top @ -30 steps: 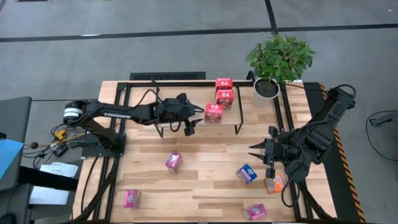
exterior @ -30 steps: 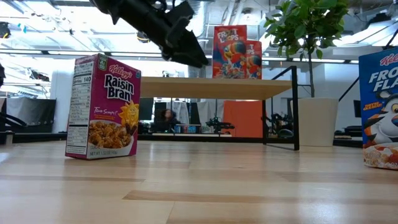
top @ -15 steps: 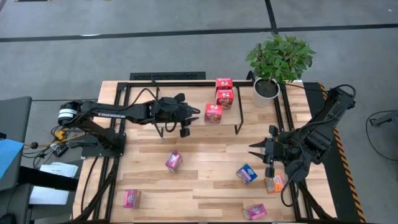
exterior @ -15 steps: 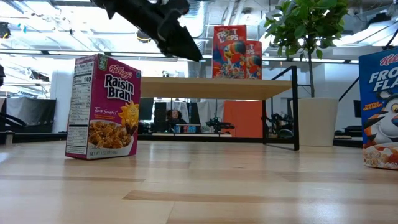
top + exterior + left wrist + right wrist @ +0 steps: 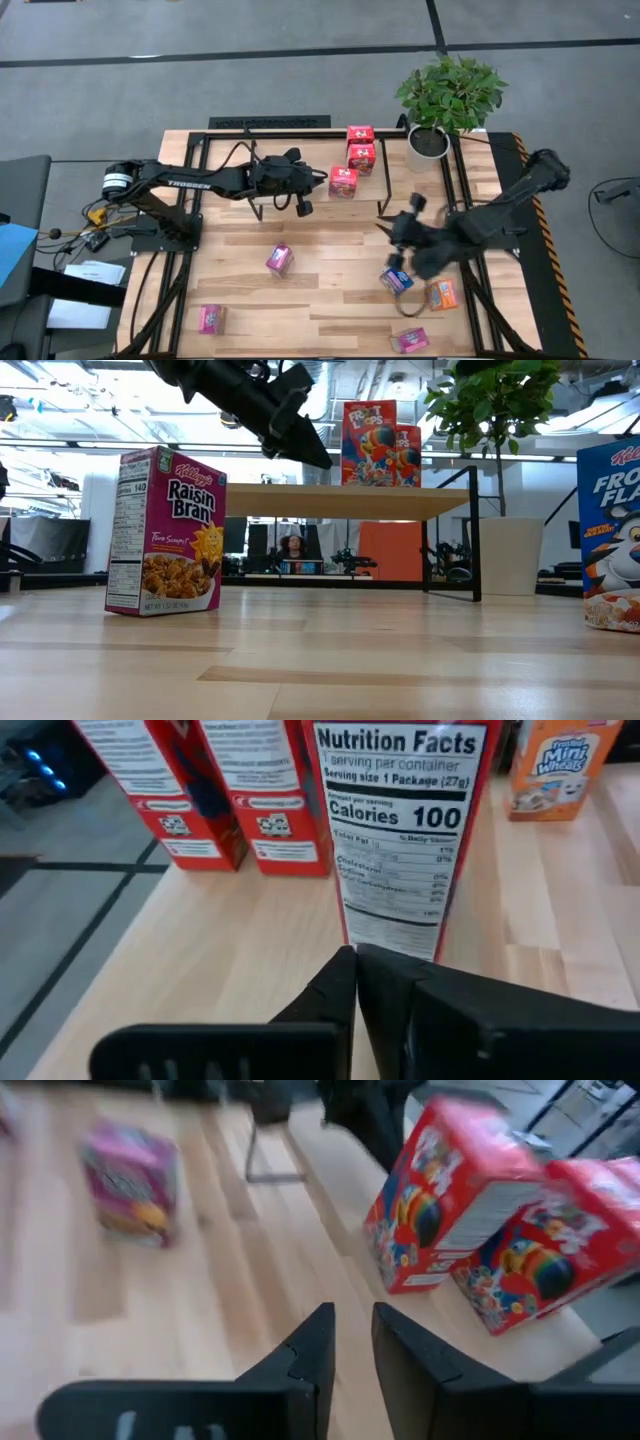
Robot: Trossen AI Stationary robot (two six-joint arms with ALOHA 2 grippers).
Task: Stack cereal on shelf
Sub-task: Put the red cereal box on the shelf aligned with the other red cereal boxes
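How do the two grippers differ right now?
The left gripper is shut, empty, over the shelf beside the red boxes. The right gripper has its jaws slightly apart, also empty, over the open tabletop near the blue box. Neither holds a box.

Grey floor point(image 5: 300, 90) with dark seams surrounds the wooden bench point(image 5: 330, 290); potted plant point(image 5: 448, 95) stands at the far right corner.
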